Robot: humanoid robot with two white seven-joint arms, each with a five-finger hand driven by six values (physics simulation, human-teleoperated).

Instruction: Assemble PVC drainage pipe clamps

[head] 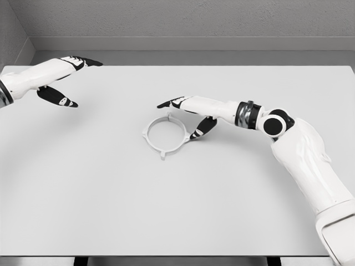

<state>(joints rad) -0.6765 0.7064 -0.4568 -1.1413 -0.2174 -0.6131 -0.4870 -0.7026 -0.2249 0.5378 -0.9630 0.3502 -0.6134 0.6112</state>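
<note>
A white ring-shaped pipe clamp [165, 133] with small tabs around its rim lies flat near the middle of the white table [111, 199]. My right hand [186, 115] reaches in from the right and hovers at the ring's right side, open. Its black fingertips [166, 103] point left past the ring's far edge, and the thumb [201, 128] sits by the ring's right tab. Whether it touches the ring I cannot tell. My left hand [69, 83] is open at the far left, well away from the clamp, holding nothing.
The table's back edge stands a little short of a grey wall [194, 22]. The right forearm and elbow [274, 123] stretch across the table's right half. No other parts show on the table.
</note>
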